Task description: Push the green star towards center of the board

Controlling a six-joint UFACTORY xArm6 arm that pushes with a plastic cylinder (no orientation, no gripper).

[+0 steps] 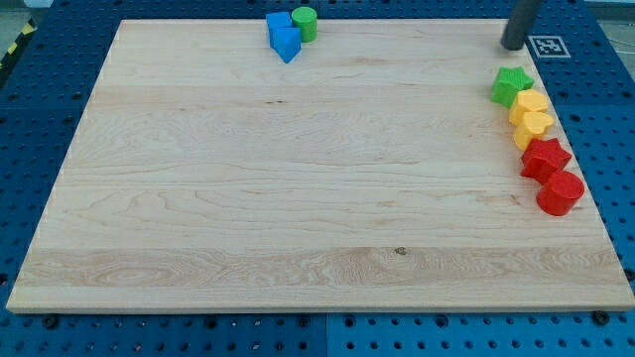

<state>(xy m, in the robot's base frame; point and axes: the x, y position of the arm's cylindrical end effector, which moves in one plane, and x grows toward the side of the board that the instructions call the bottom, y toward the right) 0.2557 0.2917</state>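
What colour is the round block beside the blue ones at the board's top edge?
Green: the green cylinder, seen in the camera view.

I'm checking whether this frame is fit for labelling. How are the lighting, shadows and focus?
Camera view: lighting is even and soft over the board, with no glare; the green star and its neighbours cast only faint, short shadows; block edges look sharp; my tip, above the star toward the view's top, looks slightly soft; the board's edges converge toward the view's top.
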